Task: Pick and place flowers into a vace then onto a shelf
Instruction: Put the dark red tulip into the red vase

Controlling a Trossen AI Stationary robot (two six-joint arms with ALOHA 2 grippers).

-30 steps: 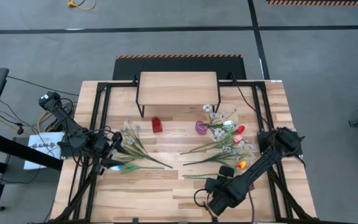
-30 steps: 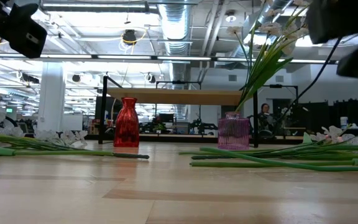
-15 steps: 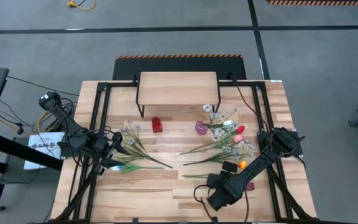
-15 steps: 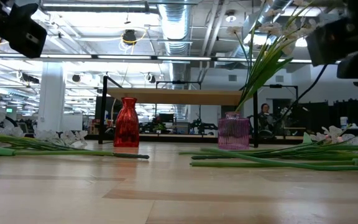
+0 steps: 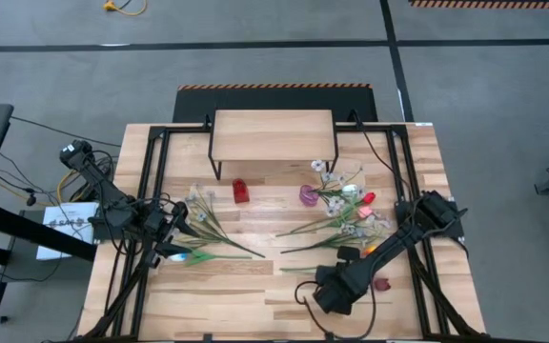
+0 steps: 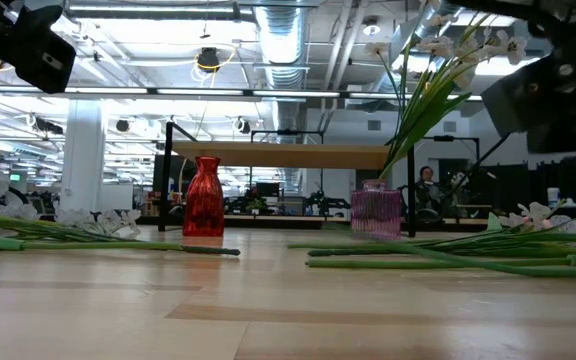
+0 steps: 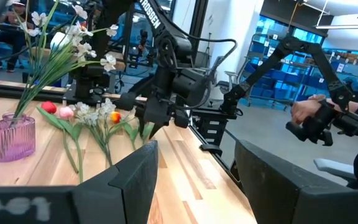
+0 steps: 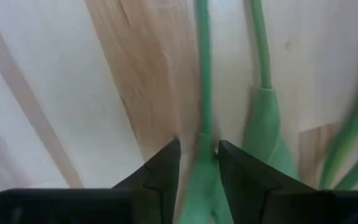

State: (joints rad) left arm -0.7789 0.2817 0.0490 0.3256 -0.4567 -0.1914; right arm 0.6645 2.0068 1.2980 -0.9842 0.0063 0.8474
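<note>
Right gripper: the right gripper sat low over the tabletop, lower centre-right of the high view, its two dark fingers nearly together with a green stem standing between them; whether they had fully pinched it could not be told.
Left gripper: the left gripper hovered at the left of the high view with its fingers spread, nothing between them.
Handling: the flowers looked light, thin and springy; a stem would probably slip or bend, so the firm lower stem was the sensible place to grip, not the soft heads.
Flower locations: one loose pile lay right of centre, another left of centre; a spray already stood in the pink vase.
Count, vases: two, the pink one and a red vase.
Count, shelf: one shelf, top centre, bare.
Count, flowers: roughly a dozen, hard to separate where stems overlapped.
</note>
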